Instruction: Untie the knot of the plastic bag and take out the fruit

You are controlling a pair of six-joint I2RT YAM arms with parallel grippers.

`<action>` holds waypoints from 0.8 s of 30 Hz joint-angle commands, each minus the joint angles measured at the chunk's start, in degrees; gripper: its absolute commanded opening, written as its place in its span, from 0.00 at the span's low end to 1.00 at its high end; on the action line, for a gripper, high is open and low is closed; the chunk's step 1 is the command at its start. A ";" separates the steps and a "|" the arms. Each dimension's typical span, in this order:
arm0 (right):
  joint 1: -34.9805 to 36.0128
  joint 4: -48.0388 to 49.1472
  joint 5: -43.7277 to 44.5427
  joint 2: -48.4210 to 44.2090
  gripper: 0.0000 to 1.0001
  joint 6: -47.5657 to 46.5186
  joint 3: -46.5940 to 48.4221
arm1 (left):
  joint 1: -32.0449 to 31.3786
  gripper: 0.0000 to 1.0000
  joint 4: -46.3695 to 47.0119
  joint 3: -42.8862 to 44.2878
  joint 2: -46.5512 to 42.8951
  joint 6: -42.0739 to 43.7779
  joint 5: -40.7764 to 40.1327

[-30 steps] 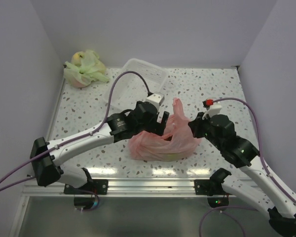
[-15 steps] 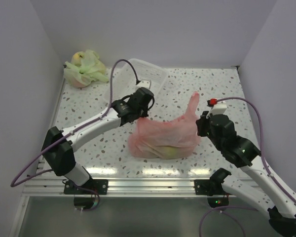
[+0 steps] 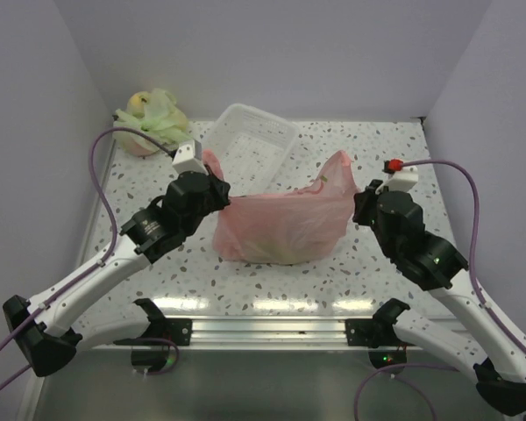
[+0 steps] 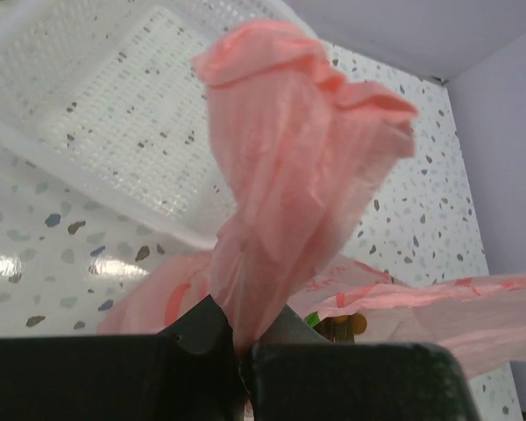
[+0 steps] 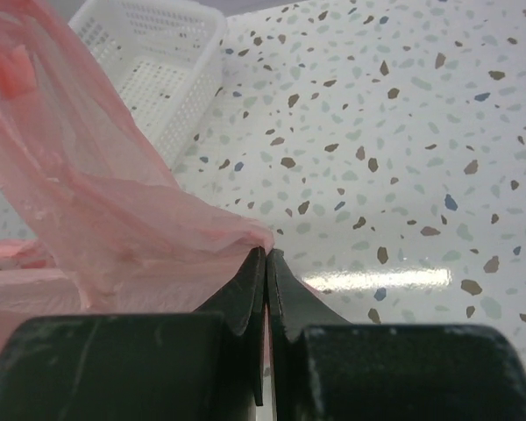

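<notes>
Both hands are shut on the thin translucent pink plastic bag (image 3: 285,224). My left hand (image 4: 241,338), spread over the middle of the bag a second ago, has pressed together on one bunched pink handle (image 4: 289,167) and swung out to the left. My right hand (image 5: 266,263) stays pinched on a fold of film at the bag's right end. The bag, which was a slumped heap with one handle standing up, is now drawn taut and wide between the two hands in the middle of the table. Its second handle (image 3: 337,167) rises well apart from the first, and I can find no knot between them, so I judge the tie undone and the mouth ready to be spread. The fruit (image 4: 337,324) is still inside, showing as a green shape and small brown round ones through the film, so taking it out is all still to do. The white speckled table (image 3: 386,158) is glossy and throws glare near its front metal rail (image 3: 263,326). A white perforated plastic basket (image 3: 263,117) sits just behind the bag. A pale green plastic bag (image 3: 151,123) lies in the far left corner, and plain pale walls (image 3: 272,53) close in on three sides.
</notes>
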 commanded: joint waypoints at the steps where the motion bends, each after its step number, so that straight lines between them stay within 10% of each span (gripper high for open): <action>1: -1.39 -3.78 -4.27 -1.86 0.00 -1.69 -4.01 | 1.32 0.01 2.82 -10.11 -5.38 -2.87 3.76; 7: -1.30 -18.10 -21.01 -1.34 0.03 0.15 -6.49 | -1.84 0.06 -1.47 -21.63 -12.50 -4.99 12.66; 12: -1.30 -27.34 -30.26 0.15 0.71 -2.13 0.43 | -5.18 0.09 -5.52 -22.79 -16.37 -3.85 12.22; 15: -1.30 -31.47 -30.43 4.53 0.86 -6.60 11.41 | -6.06 0.13 -5.35 -22.70 -16.91 -2.80 13.54; 24: -0.78 -38.34 -34.74 25.19 0.97 -23.31 43.59 | -6.68 0.17 -5.53 -19.36 -15.59 1.25 13.72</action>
